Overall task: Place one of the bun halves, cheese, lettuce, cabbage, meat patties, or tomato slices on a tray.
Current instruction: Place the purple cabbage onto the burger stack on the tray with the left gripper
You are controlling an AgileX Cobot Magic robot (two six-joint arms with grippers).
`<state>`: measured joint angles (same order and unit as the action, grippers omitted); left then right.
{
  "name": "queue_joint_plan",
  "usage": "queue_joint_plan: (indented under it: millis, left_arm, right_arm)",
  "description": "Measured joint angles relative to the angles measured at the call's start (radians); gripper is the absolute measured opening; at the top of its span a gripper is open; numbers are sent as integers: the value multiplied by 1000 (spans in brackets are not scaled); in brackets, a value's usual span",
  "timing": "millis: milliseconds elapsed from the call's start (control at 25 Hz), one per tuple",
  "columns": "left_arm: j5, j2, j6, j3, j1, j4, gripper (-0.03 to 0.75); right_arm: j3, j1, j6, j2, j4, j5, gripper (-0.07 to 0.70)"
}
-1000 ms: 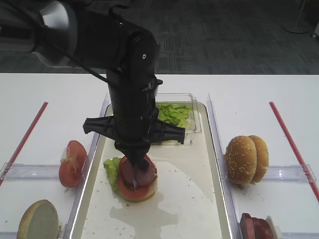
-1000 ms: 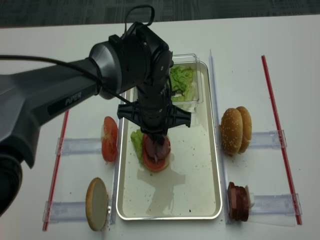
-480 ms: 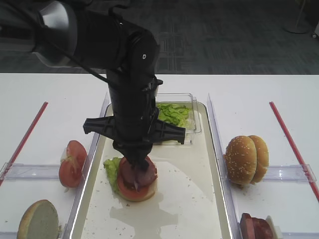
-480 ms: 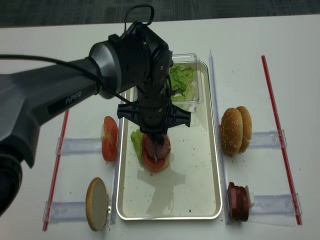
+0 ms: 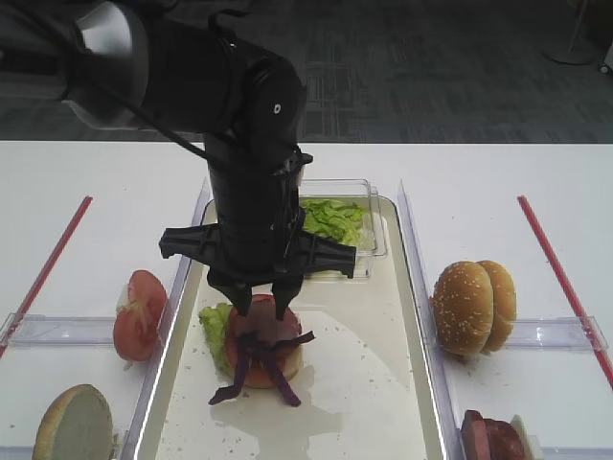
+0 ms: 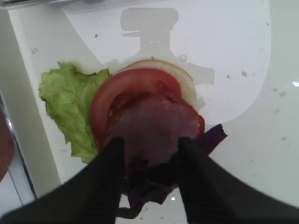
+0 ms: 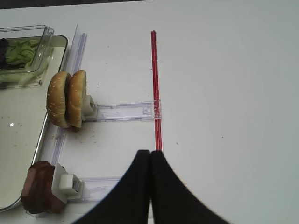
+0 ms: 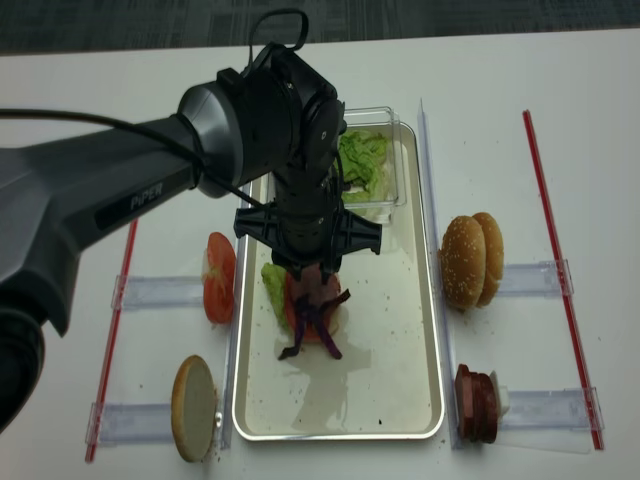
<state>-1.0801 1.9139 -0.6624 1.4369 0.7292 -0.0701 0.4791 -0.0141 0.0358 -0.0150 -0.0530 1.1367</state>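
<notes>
My left gripper (image 5: 261, 303) hangs open just above a stack on the tray (image 5: 364, 374). The stack is a bun half, a tomato slice (image 6: 112, 93) and a meat patty (image 6: 159, 123), with lettuce (image 6: 65, 102) at its left side. Dark purple cabbage (image 5: 263, 359) strips lie loose over the patty and trail down onto the tray; from above the cabbage (image 8: 315, 325) fans out below the fingers. My right gripper (image 7: 150, 153) is shut on nothing, over bare table right of the tray.
A clear box of lettuce (image 8: 362, 160) sits at the tray's far end. Two bun halves (image 5: 471, 305) and meat patties (image 8: 475, 400) stand in holders on the right. Tomato slices (image 5: 139, 311) and another bun half (image 5: 75, 422) stand on the left. Red strips (image 7: 155, 88) edge both sides.
The left gripper opened over the stack. The cabbage it held dropped onto the patty and spread out toward the tray's near side. The right gripper has not moved.
</notes>
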Motion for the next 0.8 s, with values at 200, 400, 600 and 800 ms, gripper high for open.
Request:
queue_joint_plan:
  millis: [200, 400, 600, 800]
  left_arm:
    - [-2, 0, 0, 0, 0, 0, 302]
    - [-2, 0, 0, 0, 0, 0, 327]
    - [-2, -2, 0, 0, 0, -4, 328]
    - [-6, -27, 0, 0, 0, -33, 328]
  right_arm:
    - [0, 0, 0, 0, 0, 0, 36]
    - [0, 0, 0, 0, 0, 0, 36]
    - [0, 0, 0, 0, 0, 0, 36]
    - [0, 0, 0, 0, 0, 0, 36]
